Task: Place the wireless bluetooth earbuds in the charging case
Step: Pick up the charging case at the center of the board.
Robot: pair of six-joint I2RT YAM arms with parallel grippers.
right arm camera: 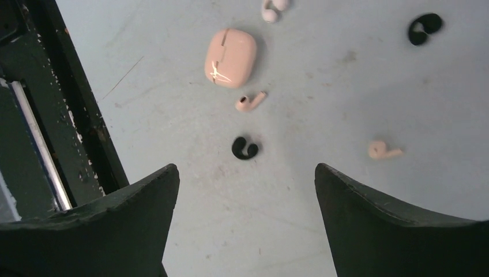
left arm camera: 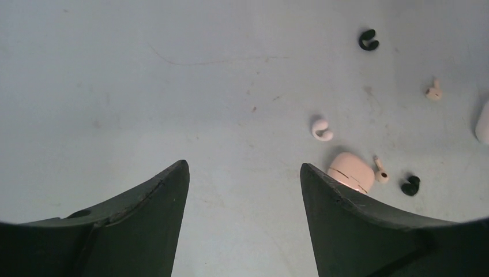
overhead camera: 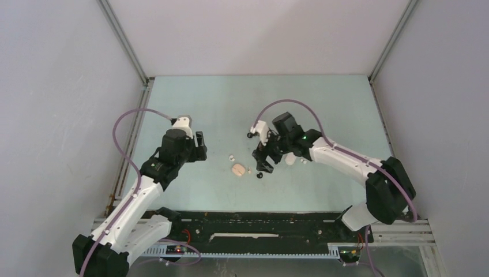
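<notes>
The wireless bluetooth earbuds [overhead camera: 231, 157] lie loose on the pale green bench [right arm camera: 346, 231], every one outside the charging case [right arm camera: 230, 56], scattered around it between my two arms. The case is pink and pill-shaped and lies flat with its lid shut. A seam runs across it and a pale streak crosses that seam, but I can read no letters there.

From my right wrist, a pink stemmed bud [right arm camera: 251, 102] sits just beside the case, and a black curled bud [right arm camera: 245, 148] lies near that, closer to me. A second pink bud [right arm camera: 383, 150] rests well off to one side, a second black bud [right arm camera: 424, 29] farther out, and a white bud [right arm camera: 274, 8] just past the case at the frame's edge. A dark rail [right arm camera: 34, 115] runs along the other side.

My right jaws stand wide apart above bare bench, clamped on nothing. My left jaws are also spread wide and empty. From that wrist the case peeks out past one fingertip, and a white rounded thing [left arm camera: 483, 121] is cut off by the frame's edge.
</notes>
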